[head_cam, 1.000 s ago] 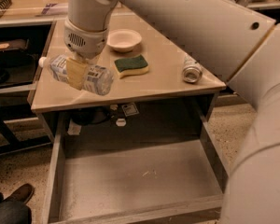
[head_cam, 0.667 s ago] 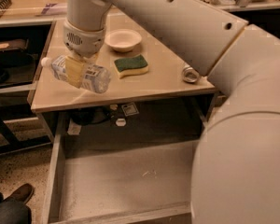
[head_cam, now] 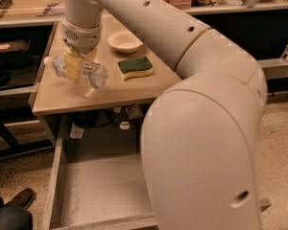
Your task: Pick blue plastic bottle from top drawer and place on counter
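Blue plastic bottle: the blue plastic bottle (head_cam: 89, 74) lies on its side between the fingers (head_cam: 72, 68), white cap pointing left of them and its clear base sticking out to their right.
Grip: the gripper (head_cam: 77, 65) points down and its two pale yellow fingers are closed across the bottle's middle, with nothing else in their hold.
Height: the bottle is over the counter (head_cam: 110, 94), near its front left corner; whether it touches the top cannot be told.
Change at the bottle: bottle and fingers sit in nearly the same place and at the same slant as a second ago, shifted only a little.
Right of the fingers: a green and yellow sponge (head_cam: 135, 67) lies flat on the counter, apart from the bottle.
Behind and right of the fingers: a shallow pale bowl (head_cam: 124, 41) stands on the counter, just beyond the sponge.
Below the fingers: the top drawer (head_cam: 54, 186) is pulled out under the counter, its grey floor showing on the left side.
Arm: the arm (head_cam: 206, 143) has swung to the left since a second ago; its big rounded elbow now covers the counter's right edge and the drawer's right half.
Far below left of the fingers: a dark shoe (head_cam: 19, 198) rests on the speckled floor beside the drawer.
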Robot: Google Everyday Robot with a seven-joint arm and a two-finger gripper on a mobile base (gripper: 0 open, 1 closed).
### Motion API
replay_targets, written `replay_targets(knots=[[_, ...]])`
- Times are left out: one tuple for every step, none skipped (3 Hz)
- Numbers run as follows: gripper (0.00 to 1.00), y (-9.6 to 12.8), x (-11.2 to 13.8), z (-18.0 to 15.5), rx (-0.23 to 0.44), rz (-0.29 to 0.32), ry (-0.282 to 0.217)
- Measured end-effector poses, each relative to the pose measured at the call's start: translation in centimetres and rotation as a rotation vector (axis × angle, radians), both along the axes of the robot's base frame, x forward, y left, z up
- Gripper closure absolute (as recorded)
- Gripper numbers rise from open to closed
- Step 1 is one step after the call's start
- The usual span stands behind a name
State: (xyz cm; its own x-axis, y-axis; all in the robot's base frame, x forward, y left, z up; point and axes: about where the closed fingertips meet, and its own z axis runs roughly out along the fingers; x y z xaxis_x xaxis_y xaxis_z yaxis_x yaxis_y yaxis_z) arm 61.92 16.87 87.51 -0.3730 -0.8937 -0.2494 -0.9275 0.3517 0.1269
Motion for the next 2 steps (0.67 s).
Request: replay_targets(knots=[[1.0,1.7,2.0,-0.7,0.016,-0.009,0.017],[1.0,2.8,3.6,-1.8,0.029,-0.024,0.038]])
